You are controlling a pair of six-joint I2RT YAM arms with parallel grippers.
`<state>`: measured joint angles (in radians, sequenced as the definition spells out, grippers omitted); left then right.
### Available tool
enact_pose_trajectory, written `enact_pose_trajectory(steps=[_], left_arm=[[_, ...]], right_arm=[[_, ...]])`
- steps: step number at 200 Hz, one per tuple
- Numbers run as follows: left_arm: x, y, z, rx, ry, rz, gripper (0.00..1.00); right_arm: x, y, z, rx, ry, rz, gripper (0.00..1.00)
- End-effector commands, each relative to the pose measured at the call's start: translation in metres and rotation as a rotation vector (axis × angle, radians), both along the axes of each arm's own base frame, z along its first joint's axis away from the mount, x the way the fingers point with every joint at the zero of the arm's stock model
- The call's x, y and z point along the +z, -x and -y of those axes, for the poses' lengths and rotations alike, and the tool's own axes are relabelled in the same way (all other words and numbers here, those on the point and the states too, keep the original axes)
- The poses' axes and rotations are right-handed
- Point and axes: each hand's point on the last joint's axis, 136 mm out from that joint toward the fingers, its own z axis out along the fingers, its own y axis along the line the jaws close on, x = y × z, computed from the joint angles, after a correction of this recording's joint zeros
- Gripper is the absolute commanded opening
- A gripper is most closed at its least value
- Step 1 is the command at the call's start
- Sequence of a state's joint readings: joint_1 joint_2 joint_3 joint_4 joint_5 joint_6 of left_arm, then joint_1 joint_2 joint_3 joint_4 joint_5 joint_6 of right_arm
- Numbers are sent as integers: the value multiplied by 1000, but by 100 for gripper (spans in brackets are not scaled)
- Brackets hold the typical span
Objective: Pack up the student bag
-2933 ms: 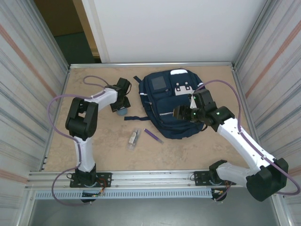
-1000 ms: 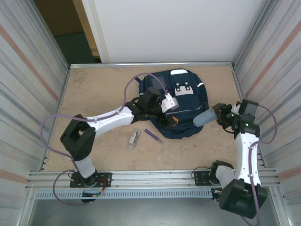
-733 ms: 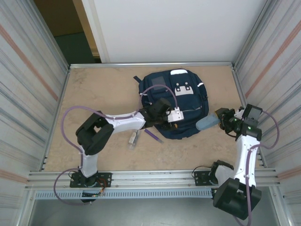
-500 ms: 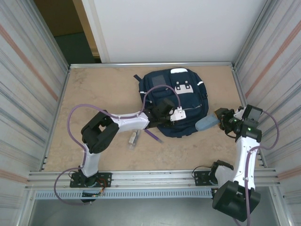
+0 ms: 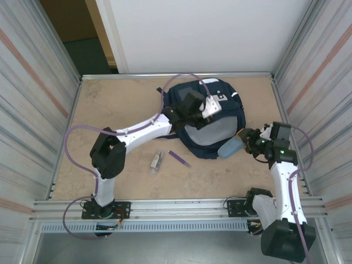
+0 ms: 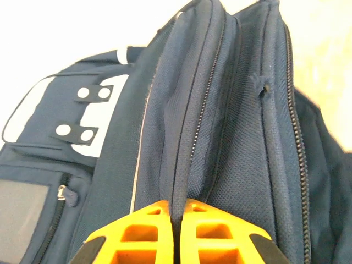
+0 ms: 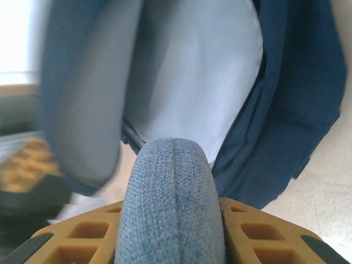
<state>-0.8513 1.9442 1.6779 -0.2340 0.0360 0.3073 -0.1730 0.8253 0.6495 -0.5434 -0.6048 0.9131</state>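
The student bag (image 5: pixel 236 110) lies at the back middle of the table, navy with white patches. Its front is lifted, and grey lining (image 5: pixel 212 132) shows inside. My left gripper (image 5: pixel 201 113) is above it. In the left wrist view that left gripper (image 6: pixel 177 206) is shut on a fold of the bag's navy fabric (image 6: pixel 236 137) beside a zip. My right gripper (image 5: pixel 246 142) stands at the bag's right edge, shut on a light blue woven pouch (image 5: pixel 228 147). In the right wrist view the pouch (image 7: pixel 173 181) points at the grey lining (image 7: pixel 203 71).
A purple pen (image 5: pixel 179 158) and a small clear packet (image 5: pixel 157 161) lie on the table in front of the bag. Corrugated metal walls (image 5: pixel 38 110) close in both sides, and a metal rail (image 5: pixel 176 208) runs along the near edge.
My left gripper has shut on the bag's front fabric and pulled it up and back, baring the grey lining. My right gripper has carried the pouch left, up to the opening.
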Motion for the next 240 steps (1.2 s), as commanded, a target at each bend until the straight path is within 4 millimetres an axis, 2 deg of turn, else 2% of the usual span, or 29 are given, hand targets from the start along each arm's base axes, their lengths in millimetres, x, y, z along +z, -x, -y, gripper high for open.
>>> enact_pose_trajectory(steps=[1,12,32,51,77,102,124,152,158,165,179,193,212,240], left_arm=[[86,-22,-17,113,310,-168,0],[101,-28,-20,132,419,-292,0],[125,-20,-13,41,560,-414,0],[144,-3,-3,-58,597,-378,0],[160,17,4,-137,594,-329,0],[166,16,2,-136,589,-282,0],[171,17,0,-142,583,-251,0],[180,21,1,-171,599,-235,0],[181,22,1,-178,600,-234,0],[182,23,0,-183,597,-232,0],[179,22,-1,-170,591,-230,0],[174,19,-2,-156,579,-225,0],[167,18,-5,-149,558,-228,0],[160,14,-8,-128,569,-234,0]], right_arm=[[3,-13,-9,-42,-50,33,24],[0,-21,-13,-54,-61,38,24],[-4,-43,-18,-90,-54,53,23],[-2,-74,-26,-114,-100,70,28],[-1,-113,-48,-88,-103,76,30],[-8,-150,-67,-103,-142,93,29],[-31,-175,-72,-146,-72,58,33],[-57,-208,-80,-143,-98,45,34],[-63,-214,-81,-140,-90,36,38],[-69,-220,-81,-128,-78,28,48],[-78,-225,-79,-122,-72,-6,58],[-75,-225,-77,-109,-69,-5,66],[-70,-217,-76,-66,-45,-22,67],[-72,-191,-71,-40,-42,-98,68]])
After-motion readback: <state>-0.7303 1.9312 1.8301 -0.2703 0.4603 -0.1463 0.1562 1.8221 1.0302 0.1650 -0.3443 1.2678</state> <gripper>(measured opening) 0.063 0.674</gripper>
